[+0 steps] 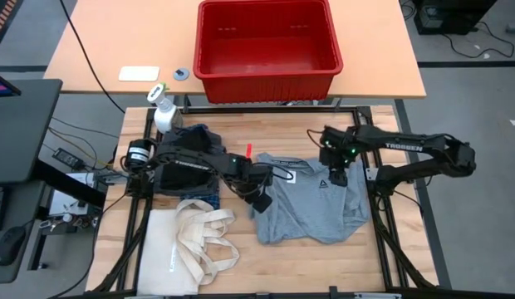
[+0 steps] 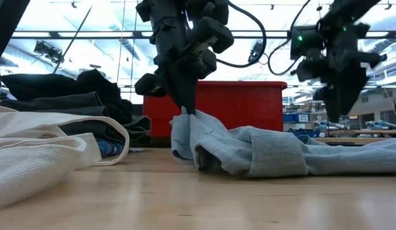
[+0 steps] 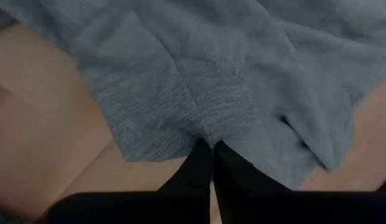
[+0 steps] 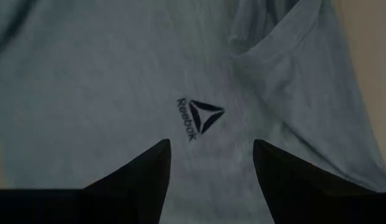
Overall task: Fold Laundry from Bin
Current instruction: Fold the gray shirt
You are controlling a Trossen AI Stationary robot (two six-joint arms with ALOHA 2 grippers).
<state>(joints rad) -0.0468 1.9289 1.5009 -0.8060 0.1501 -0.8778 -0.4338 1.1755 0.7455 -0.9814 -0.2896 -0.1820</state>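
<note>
A light grey T-shirt point(image 1: 311, 203) is spread, rumpled, on the wooden table point(image 1: 324, 266) between the 2 arms, in front of the red bin point(image 1: 267, 41), in which no laundry can be seen. The left gripper point(image 1: 262, 199) is closed on the shirt's left edge, a small pinch of cloth being held between its shut fingers point(image 3: 233, 180), as the left wrist view shows. The right gripper point(image 1: 336, 176) is held just above the chest logo point(image 4: 199, 118) with its fingers point(image 4: 149, 168) parted and nothing between them. The shirt is judged light, thin and limp: it will sag and bunch wherever it is not supported, and a single layer may slip from a shallow pinch. A better hold is expected at a hem, a shoulder seam or a corner, where the cloth is doubled and thicker, with the 2 grips kept well apart so the fabric can be pulled flat. More dark clothes point(image 1: 187, 141) are piled at the left, beside a cream tote bag point(image 1: 187, 245).
</note>
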